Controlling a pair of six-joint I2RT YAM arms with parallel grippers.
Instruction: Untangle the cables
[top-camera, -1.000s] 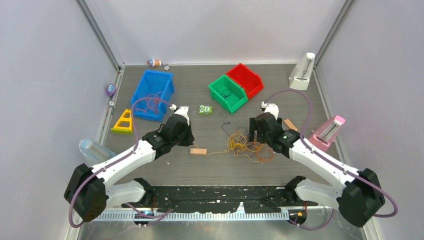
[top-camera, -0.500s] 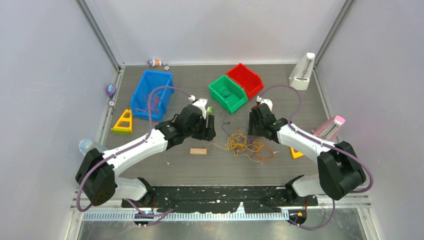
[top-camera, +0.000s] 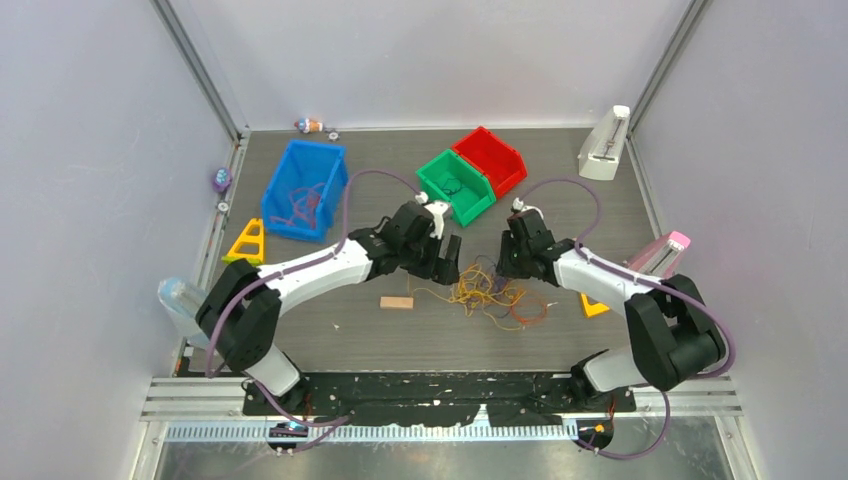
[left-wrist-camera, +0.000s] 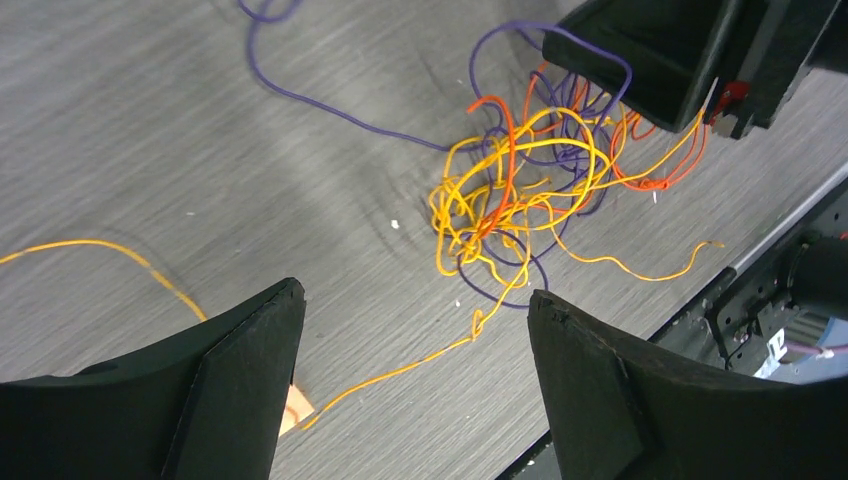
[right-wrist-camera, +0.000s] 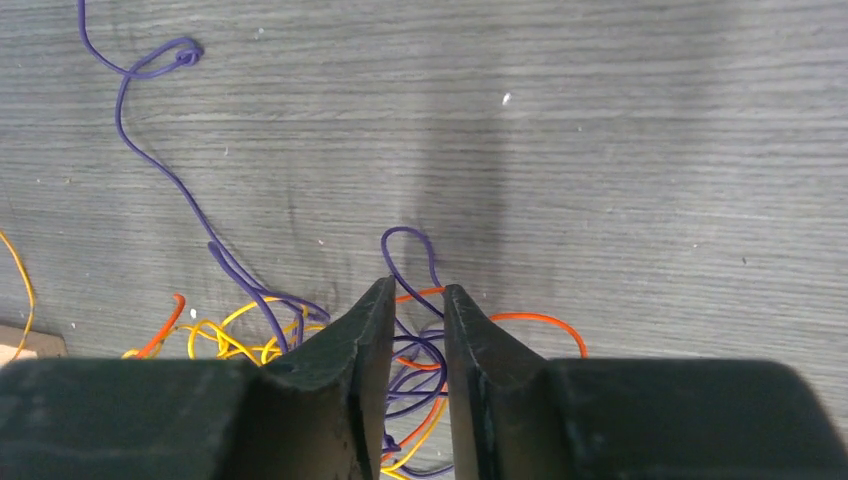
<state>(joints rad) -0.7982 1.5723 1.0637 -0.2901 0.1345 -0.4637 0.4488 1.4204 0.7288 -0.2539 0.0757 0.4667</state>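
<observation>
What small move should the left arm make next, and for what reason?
Probably lower the open left gripper onto the yellow loops of the cables and close. It hangs above the tangle, holding nothing, while the right gripper, nearly closed, sits at the tangle's opposite edge.

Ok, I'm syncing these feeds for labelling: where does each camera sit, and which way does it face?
Top external: fixed above and behind the bases, facing down over the table; both arms show, left gripper and right gripper flanking the cables.
Left wrist: on the left arm, looking down past its wide-open fingers at the cables.
Right wrist: on the right arm, looking down between its narrowly parted fingers into the cables.
Shared: left wrist also catches the right gripper at the cables.
</observation>
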